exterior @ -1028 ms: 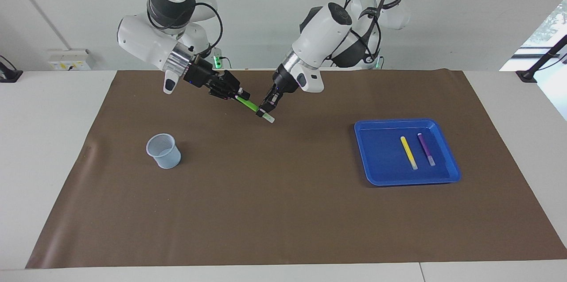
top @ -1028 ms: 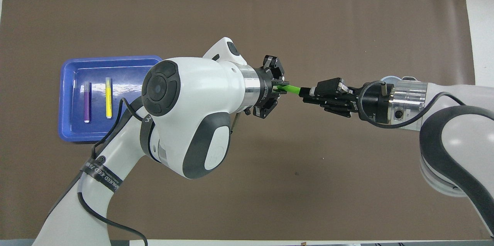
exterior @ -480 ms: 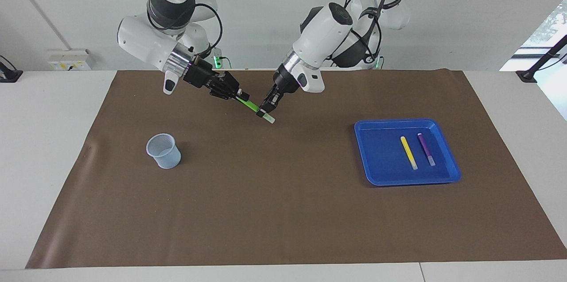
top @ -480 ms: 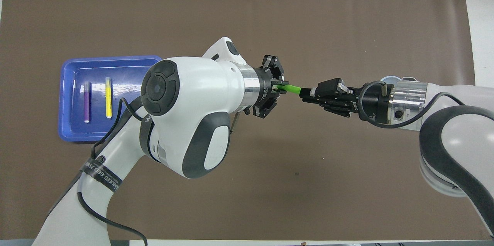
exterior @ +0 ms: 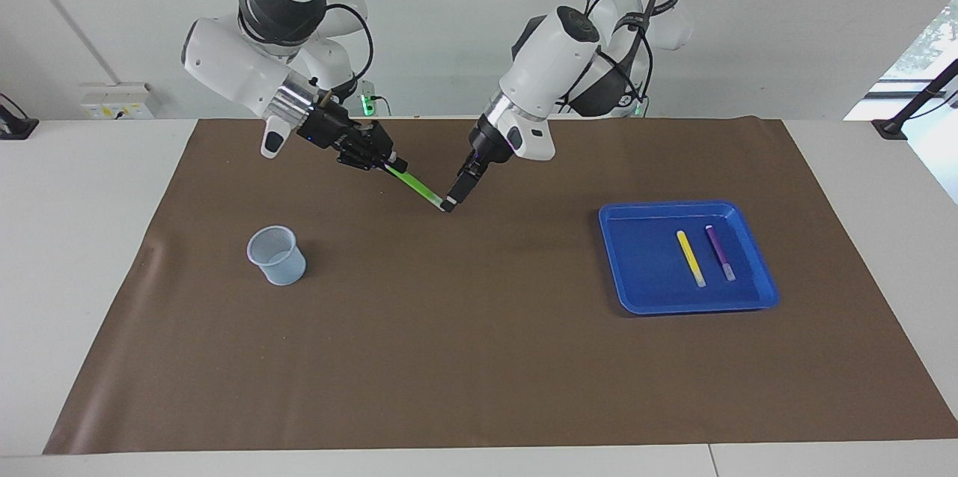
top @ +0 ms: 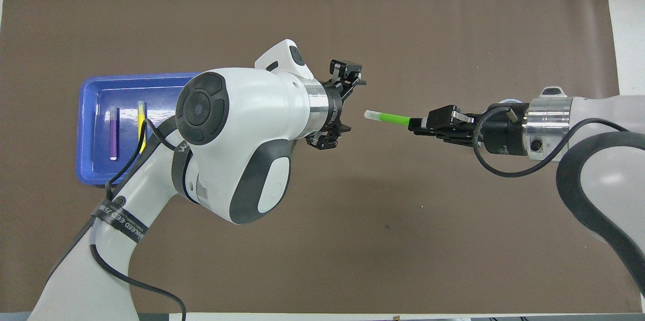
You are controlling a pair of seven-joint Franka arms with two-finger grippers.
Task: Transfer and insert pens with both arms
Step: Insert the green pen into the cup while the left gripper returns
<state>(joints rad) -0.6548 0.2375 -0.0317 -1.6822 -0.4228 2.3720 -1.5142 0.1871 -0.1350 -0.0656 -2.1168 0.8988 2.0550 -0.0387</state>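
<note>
My right gripper (exterior: 391, 162) (top: 422, 123) is shut on the coloured end of the green pen (exterior: 410, 183) (top: 392, 119) and holds it slantwise above the mat, white cap end pointing at the left gripper. The left gripper (exterior: 453, 200) (top: 351, 107) hangs open just off that cap end, its jaws spread wide and nothing between them. The yellow pen (exterior: 691, 258) (top: 141, 124) and the purple pen (exterior: 721, 253) (top: 113, 133) lie side by side in the blue tray (exterior: 615, 216) (top: 86, 109).
A pale blue plastic cup (exterior: 277, 256) stands upright on the brown mat (exterior: 479, 357) toward the right arm's end of the table. In the overhead view the right wrist covers most of it. The tray sits toward the left arm's end.
The left gripper has opened and let go of the green pen. The right gripper has drawn the pen a little away toward its own end, so a gap shows between cap and left gripper.
</note>
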